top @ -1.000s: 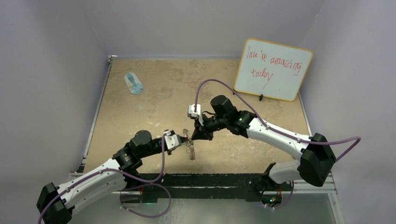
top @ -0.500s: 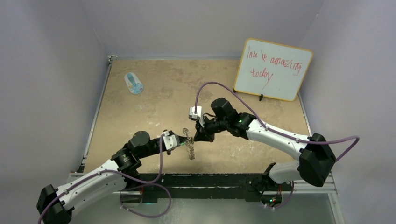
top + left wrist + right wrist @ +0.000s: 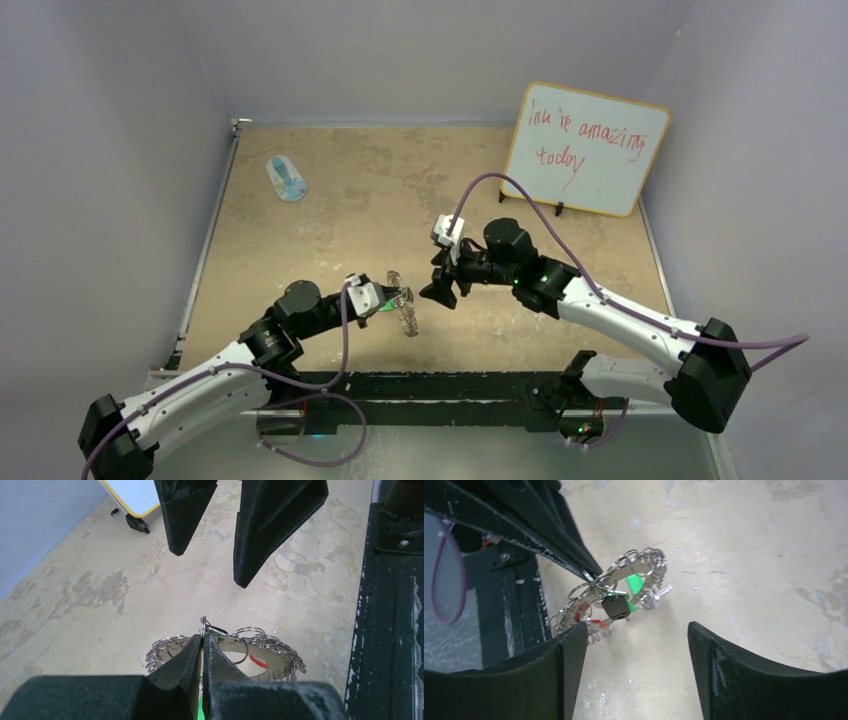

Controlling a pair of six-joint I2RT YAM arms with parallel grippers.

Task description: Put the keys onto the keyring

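**Near the front of the table, the keys look hooked on**

Near the front edge of the table (image 3: 330, 220), between the two arms, the left gripper (image 3: 202, 640) holds the keyring (image 3: 640, 568). Its two fingers are pressed tight together. They pinch one of the little wire loops on the rim. The keyring hangs down from that loop, standing on its edge. I cannot tell if the bottom of it touches the table.

The right gripper (image 3: 636, 626) is wide open and has nothing in it. It sits just beside the keyring and points at it, but does not touch it.

Three keys show up at the keyring. The key with the black tag (image 3: 615, 607) hangs from a loop right by the left fingertips. The key with the green tag (image 3: 635, 585) sits just behind it, and a silver key blade (image 3: 659, 592) pokes out to the side. The key with the red tag (image 3: 258, 661) is lower down, against the flat part of the ring.

I think the job is nearly done, or done. No key lies loose on the table in any view. The loops are tiny and tangled, so I cannot be sure each key is truly hooked on. What may be left is to check that, and then to put the keyring down.
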